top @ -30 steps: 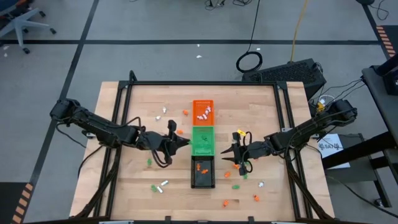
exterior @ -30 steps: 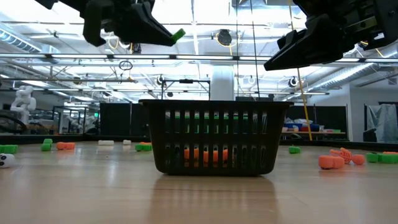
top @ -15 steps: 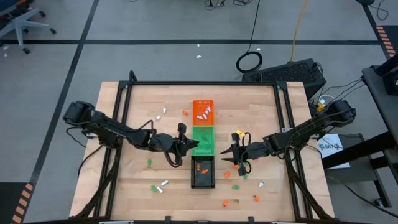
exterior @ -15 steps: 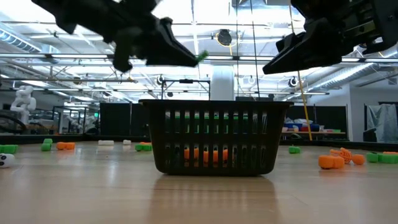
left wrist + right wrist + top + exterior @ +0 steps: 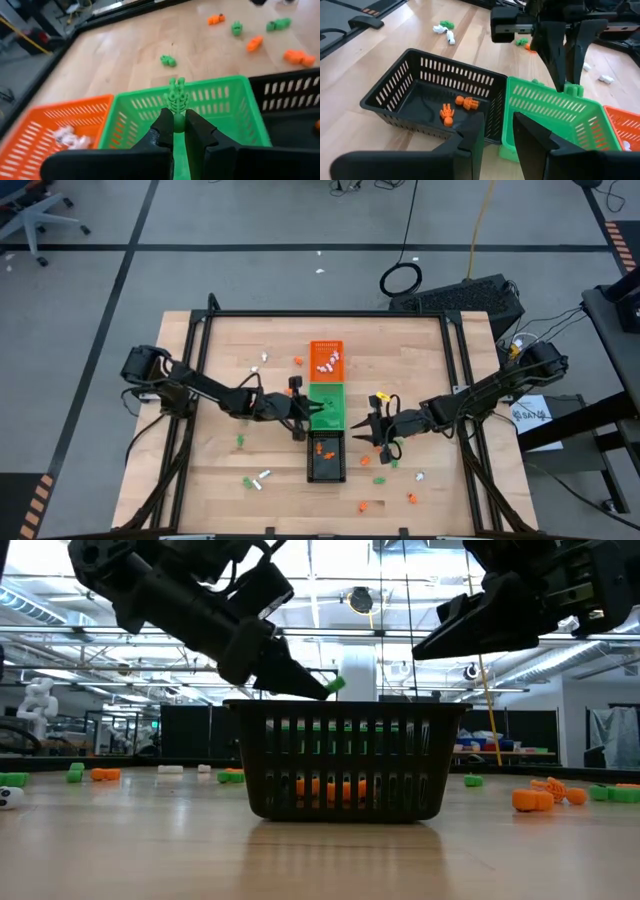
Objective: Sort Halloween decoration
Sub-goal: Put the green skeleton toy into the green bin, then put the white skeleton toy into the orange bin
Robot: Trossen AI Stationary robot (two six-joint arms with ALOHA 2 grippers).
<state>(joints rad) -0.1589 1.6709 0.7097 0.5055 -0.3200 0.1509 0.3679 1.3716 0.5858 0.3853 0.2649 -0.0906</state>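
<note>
Three small trays stand in a row at the table's middle: orange (image 5: 326,358), green (image 5: 340,392) and black (image 5: 327,470). My left gripper (image 5: 312,413) hangs over the green tray (image 5: 220,107), shut on a tiny green skeleton trinket (image 5: 176,97). The low view shows the trinket (image 5: 335,685) just above the tray rims. My right gripper (image 5: 367,430) hovers to the right of the black tray (image 5: 427,95), open, with nothing between its fingers (image 5: 497,120). Orange trinkets (image 5: 455,107) lie on the black tray's floor. My left gripper pinches the green skeleton's lower end (image 5: 178,120) between its two fingertips. The fingers come slanting down from the table's left. The figure sticks out beyond the fingertips, lifted clear above the green tray.
White trinkets (image 5: 67,137) lie in the orange tray. Loose orange, green and white trinkets are scattered on the wood, at the near left (image 5: 255,478), near right (image 5: 412,498) and beside the orange tray (image 5: 297,361). A black frame rail (image 5: 325,314) borders the table.
My left gripper has gone toward the table's right edge and down, rolling as it went, and carried the green trinket from left of the trays to just over the green tray. It has stayed shut on the trinket.
</note>
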